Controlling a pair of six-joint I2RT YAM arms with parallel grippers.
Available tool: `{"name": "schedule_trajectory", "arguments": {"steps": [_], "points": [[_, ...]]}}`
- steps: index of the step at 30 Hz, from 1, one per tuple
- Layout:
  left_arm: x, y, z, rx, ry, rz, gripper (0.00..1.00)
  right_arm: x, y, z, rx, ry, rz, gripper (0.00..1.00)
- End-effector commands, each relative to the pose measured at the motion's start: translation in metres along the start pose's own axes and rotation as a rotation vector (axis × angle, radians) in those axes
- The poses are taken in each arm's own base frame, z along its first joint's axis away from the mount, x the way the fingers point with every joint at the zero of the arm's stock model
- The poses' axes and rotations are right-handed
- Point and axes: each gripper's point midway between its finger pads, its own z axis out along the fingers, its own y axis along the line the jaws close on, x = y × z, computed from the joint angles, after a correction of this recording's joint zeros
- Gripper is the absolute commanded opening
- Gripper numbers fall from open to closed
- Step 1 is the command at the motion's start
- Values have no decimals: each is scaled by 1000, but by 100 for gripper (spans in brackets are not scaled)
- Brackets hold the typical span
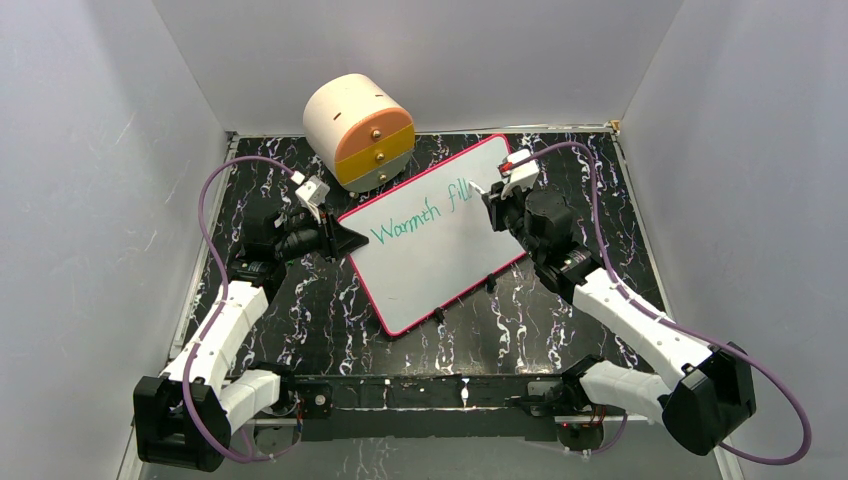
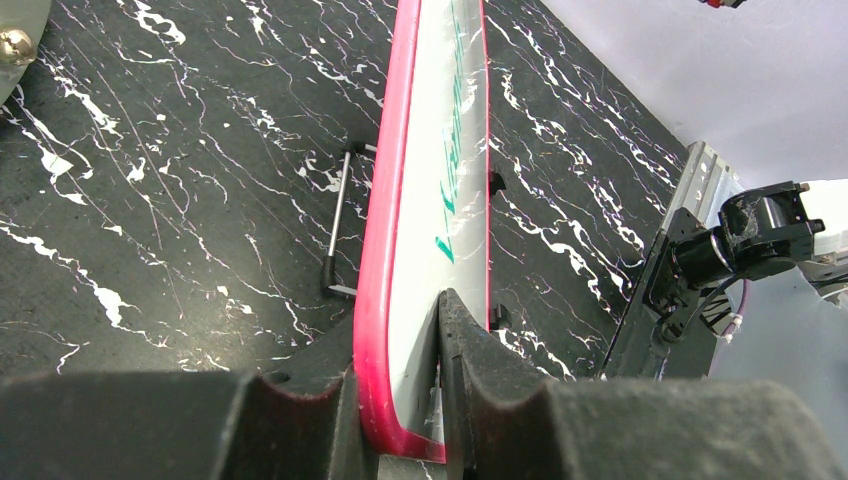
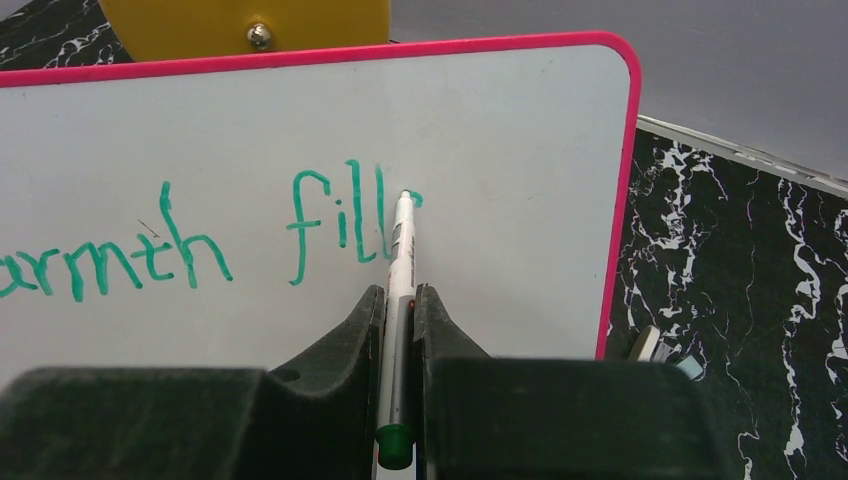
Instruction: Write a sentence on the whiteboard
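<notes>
Midway through the line, the right gripper (image 3: 398, 295) pinches a white, green-tipped marker (image 3: 401, 240) lengthwise between fingers pressed together on its barrel. The tip reaches just beyond the fingertips to touch the whiteboard (image 3: 520, 120). The sentence (image 3: 200, 250) runs leftward from that tip and so far reads "Warmth fill", with a first fleck of the next letter under the nib. Across the board, the left gripper (image 1: 345, 240) clamps the pink rim at the corner nearest the opening "W", one finger above the writing face and one beneath.

The likeliest trouble is the board itself. It is held at one corner only, and writing pressure lands at the far end from the left fingers, so it could pivot or slide in that pinch and skew the stroke. Its underside does not rest flat on the black marbled table (image 1: 560, 330).

Space is the second risk. Little white remains between the nib and the rim on the outer side of the right fingers, so the remaining words would likely need a second line.

A third is smearing, since the right fingers sit just past the fresh letters. The thin barrel could also twist or creep in the grip, lifting the nib.
</notes>
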Motion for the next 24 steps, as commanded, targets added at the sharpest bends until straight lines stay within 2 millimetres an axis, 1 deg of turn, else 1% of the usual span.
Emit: {"name": "schedule_trajectory", "arguments": {"steps": [1, 12, 20, 24], "points": [[70, 28, -2, -110, 205, 4, 0, -28, 6, -5, -35, -63, 21, 0], [70, 28, -2, -112, 204, 5, 0, -12, 2, -9, -17, -14, 16, 0], [70, 28, -2, -112, 205, 4, 0, -8, -9, -8, 46, -6, 12, 0], [69, 28, -2, -110, 204, 5, 0, -4, -9, -9, 49, 7, 12, 0]]}}
